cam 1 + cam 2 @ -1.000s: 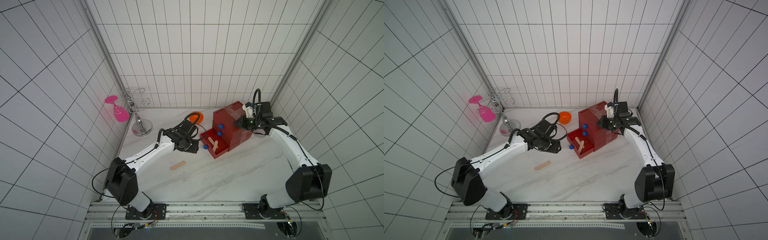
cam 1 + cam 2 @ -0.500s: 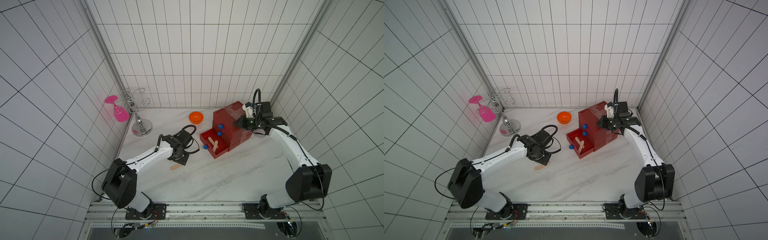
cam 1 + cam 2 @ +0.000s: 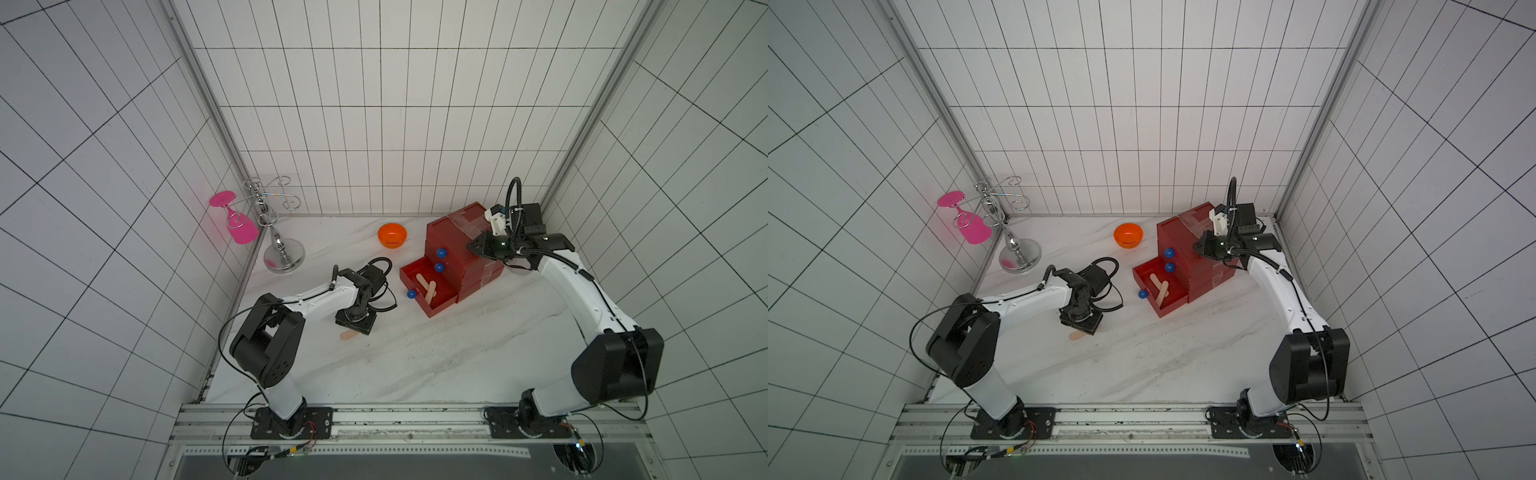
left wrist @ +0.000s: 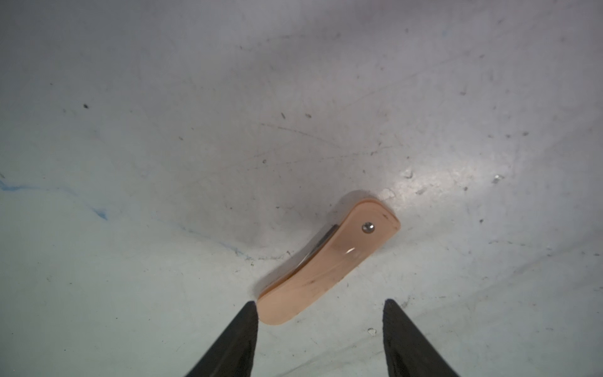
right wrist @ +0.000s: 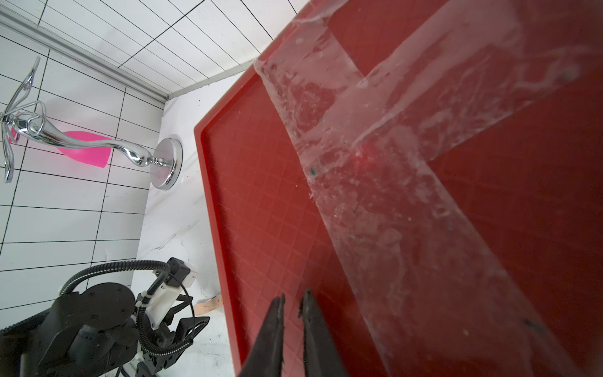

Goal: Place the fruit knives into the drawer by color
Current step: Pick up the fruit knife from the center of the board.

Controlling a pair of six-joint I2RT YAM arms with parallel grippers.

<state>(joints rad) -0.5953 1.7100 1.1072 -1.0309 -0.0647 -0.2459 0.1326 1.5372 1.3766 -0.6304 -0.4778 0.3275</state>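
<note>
1. One peach knife (image 3: pixel 348 335) lies flat on the bench (image 3: pixel 436 365). It is in the left half, about midway between the front and back edges, and well apart from the chest.
2. The left gripper (image 4: pixel 319 303) points down over that knife with its jaws wide and holding nothing. In the left wrist view the knife's near end lies just beside one fingertip (image 4: pixel 246 326), and its rivet end is farthest from the jaws.
3. The red chest (image 3: pixel 457 237) stands near the back right corner, set at a slant to the edges, with clear tape across its top.
4. Its bottom drawer (image 3: pixel 442 309) is pulled out toward the middle of the bench. The two drawers above are closed, each with a blue knob (image 3: pixel 441 252).
5. Two peach knives (image 3: pixel 429 291) lie overlapping inside the open drawer.
6. The right gripper (image 5: pixel 293 294) sits at the chest's top, its jaws narrowed to a slit with nothing between them. It probably touches the top, though the views do not settle that.
7. An orange bowl (image 3: pixel 392 235) sits near the middle of the back edge, just beside the chest.
8. A chrome stand (image 3: pixel 284 259) with a pink glass (image 3: pixel 239 226) hanging from it is at the back left corner.
</note>
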